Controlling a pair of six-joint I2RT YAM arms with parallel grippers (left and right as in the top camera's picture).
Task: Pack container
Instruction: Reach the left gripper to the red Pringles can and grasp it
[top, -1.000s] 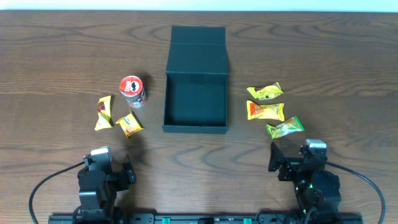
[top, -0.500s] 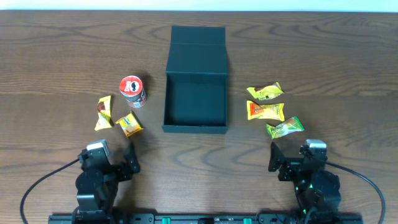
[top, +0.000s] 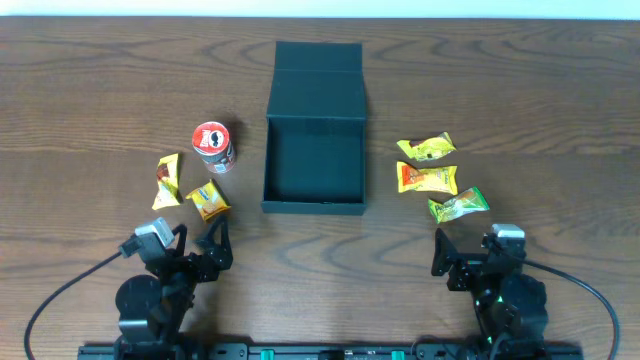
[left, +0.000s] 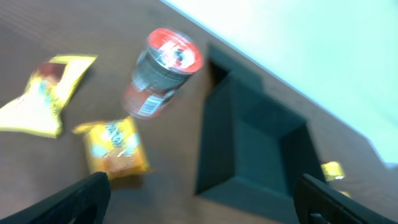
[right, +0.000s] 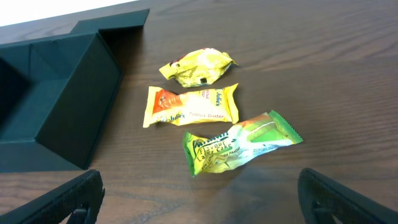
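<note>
Left end effector (top: 200, 236) sits nearer the packets (top: 208, 199), spread apart like right end effector (top: 470, 255); container (top: 315, 207) likely light, stiff, best gripped by a wall.

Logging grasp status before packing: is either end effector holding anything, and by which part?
Nothing is held. The left end effector and right end effector are both open, with nothing between their fingers.

Three snack packets (right: 193, 106) beside container (right: 65, 118)
</note>
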